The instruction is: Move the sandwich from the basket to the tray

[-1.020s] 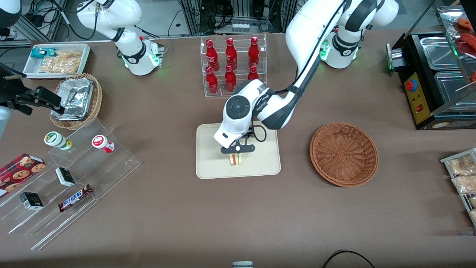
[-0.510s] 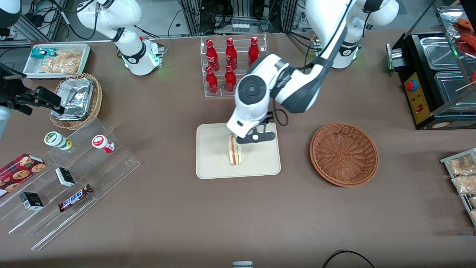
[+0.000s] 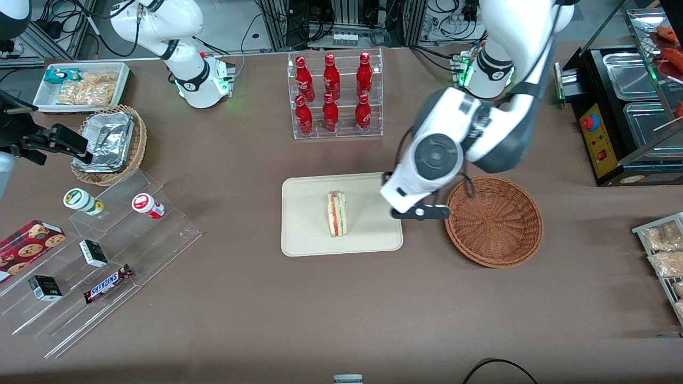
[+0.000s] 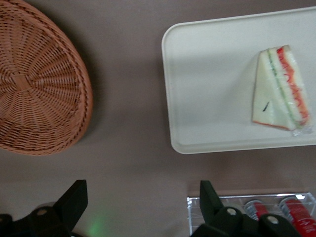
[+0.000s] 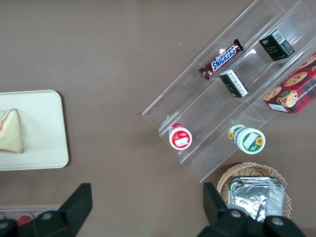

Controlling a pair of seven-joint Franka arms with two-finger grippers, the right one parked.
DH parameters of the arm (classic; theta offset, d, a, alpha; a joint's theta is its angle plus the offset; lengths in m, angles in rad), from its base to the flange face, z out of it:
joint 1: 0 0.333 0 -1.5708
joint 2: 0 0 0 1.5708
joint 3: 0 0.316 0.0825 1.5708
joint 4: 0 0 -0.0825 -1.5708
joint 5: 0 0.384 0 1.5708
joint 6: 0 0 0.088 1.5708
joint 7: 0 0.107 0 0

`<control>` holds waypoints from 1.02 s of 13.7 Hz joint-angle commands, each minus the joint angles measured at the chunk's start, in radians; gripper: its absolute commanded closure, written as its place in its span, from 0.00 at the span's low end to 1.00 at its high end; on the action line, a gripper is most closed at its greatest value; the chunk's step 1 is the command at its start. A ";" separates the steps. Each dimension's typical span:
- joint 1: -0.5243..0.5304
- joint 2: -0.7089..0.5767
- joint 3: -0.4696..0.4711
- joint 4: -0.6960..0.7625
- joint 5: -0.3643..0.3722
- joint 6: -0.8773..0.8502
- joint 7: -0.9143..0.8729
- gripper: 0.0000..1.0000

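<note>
One sandwich (image 3: 336, 214) lying on tray (image 3: 304, 234), gripper (image 3: 420, 213) released, raised between tray and basket (image 3: 493, 220)

front view looks down over the table; both wrist views face straight down, sharing the tray (image 3: 304, 234).

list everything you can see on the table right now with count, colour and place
triangular sandwich wedge: 1, pale bread, red and green filling, on the tray
flat rectangular tray: 1, cream-beige, mid table
round wicker basket: 1, reddish-brown, empty, beside the tray toward the working arm's end
bottles in clear rack: 6, red, farther from the camera than the tray
tan wicker basket with foil containers: 1, toward the parked arm's end
white snack bin: 1, same end
clear stepped stand with snacks: 1, same end
left gripper: open, empty, above the gap between tray and basket
</note>
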 commanded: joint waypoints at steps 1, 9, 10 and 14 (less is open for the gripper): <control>0.085 -0.126 -0.004 -0.135 0.007 -0.008 0.150 0.00; 0.329 -0.286 -0.004 -0.223 0.149 -0.088 0.372 0.00; 0.330 -0.294 -0.003 -0.223 0.159 -0.086 0.375 0.00; 0.332 -0.329 0.028 -0.194 0.157 -0.101 0.375 0.00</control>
